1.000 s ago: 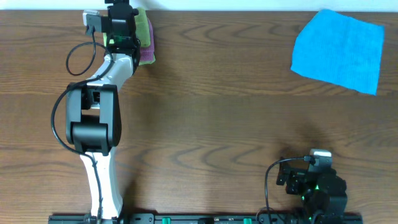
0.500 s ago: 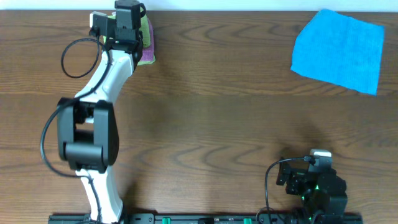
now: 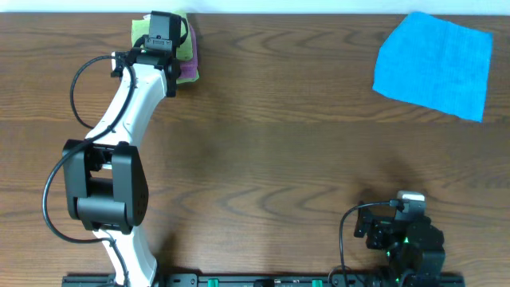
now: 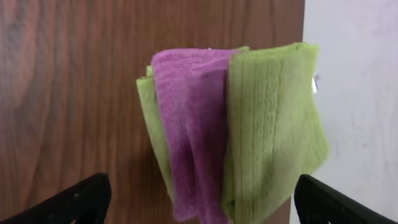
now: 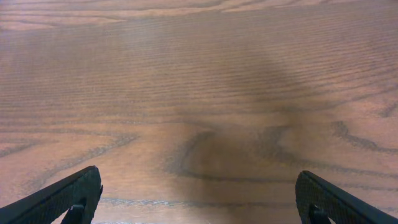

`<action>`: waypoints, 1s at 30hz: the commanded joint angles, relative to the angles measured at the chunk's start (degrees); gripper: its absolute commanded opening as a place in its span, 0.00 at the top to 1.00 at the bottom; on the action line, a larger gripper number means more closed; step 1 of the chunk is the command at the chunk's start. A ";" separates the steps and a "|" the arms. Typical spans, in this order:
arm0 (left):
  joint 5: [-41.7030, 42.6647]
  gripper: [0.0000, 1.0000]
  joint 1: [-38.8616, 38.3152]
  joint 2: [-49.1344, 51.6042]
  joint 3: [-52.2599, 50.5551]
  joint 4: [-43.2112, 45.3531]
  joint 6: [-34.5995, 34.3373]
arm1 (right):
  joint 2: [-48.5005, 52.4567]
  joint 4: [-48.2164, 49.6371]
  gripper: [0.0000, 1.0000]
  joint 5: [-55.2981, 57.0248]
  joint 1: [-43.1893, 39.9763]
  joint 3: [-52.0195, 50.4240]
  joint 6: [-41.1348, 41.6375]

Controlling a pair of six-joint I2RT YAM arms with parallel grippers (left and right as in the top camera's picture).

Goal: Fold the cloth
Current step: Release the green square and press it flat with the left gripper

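A blue cloth (image 3: pixel 434 64) lies spread flat at the far right of the table. A folded stack of a green cloth (image 4: pixel 273 124) and a purple cloth (image 4: pixel 193 124) lies at the far left by the table's far edge; it also shows in the overhead view (image 3: pixel 188 56). My left gripper (image 3: pixel 163 36) hovers over this stack, open, with its fingers wide apart on either side (image 4: pixel 199 211), holding nothing. My right gripper (image 3: pixel 398 231) rests at the near right, open and empty over bare wood (image 5: pixel 199 199), far from the blue cloth.
The wooden table (image 3: pixel 279 159) ends in a far edge just behind the folded stack, with white floor (image 4: pixel 354 93) beyond it. The left arm (image 3: pixel 119 135) stretches up the left side of the table.
My left arm's elbow has swung left and the wrist has turned over the folded stack, uncovering green cloth on its left. The right arm and the blue cloth have not moved.
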 commanded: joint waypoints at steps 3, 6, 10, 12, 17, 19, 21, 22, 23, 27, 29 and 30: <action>-3.28 0.05 1.75 0.04 0.26 0.28 -2.10 | -0.46 -0.11 0.01 -0.20 -0.26 -0.31 0.85; -5.25 0.05 2.14 0.07 0.26 1.11 -2.10 | -0.46 -0.11 0.01 -0.20 -0.26 -0.31 0.85; -8.15 0.05 2.40 0.68 0.24 6.12 -1.18 | -0.46 -0.11 0.01 -0.20 -0.26 -0.31 0.85; -8.57 0.05 2.49 1.68 0.24 10.16 0.13 | -0.46 -0.11 0.01 -0.20 -0.26 -0.31 0.85; -6.47 0.05 2.71 6.21 0.24 18.97 0.20 | -0.46 -0.11 0.01 -0.20 -0.26 -0.31 0.85; -5.79 0.05 2.71 7.52 0.24 20.00 -0.79 | -0.46 -0.11 0.01 -0.20 -0.26 -0.31 0.85; -5.33 0.05 2.71 8.07 0.24 19.50 -1.68 | -0.46 -0.11 0.01 -0.20 -0.26 -0.31 0.85; -5.27 0.05 2.71 8.13 0.24 19.30 -1.73 | -0.46 -0.11 0.01 -0.20 -0.26 -0.31 0.85; -5.29 0.05 2.71 8.13 0.24 18.99 -1.75 | -0.46 -0.11 0.01 -0.20 -0.26 -0.31 0.85; -5.73 0.05 2.91 8.15 0.24 18.91 -1.90 | -0.46 -0.11 0.01 -0.20 -0.26 -0.31 0.85; -5.81 0.05 3.17 8.15 0.24 18.91 -1.88 | -0.46 -0.11 0.01 -0.20 -0.26 -0.31 0.85; -5.95 0.05 3.39 8.15 0.24 18.99 -1.86 | -0.46 -0.11 0.01 -0.20 -0.26 -0.31 0.85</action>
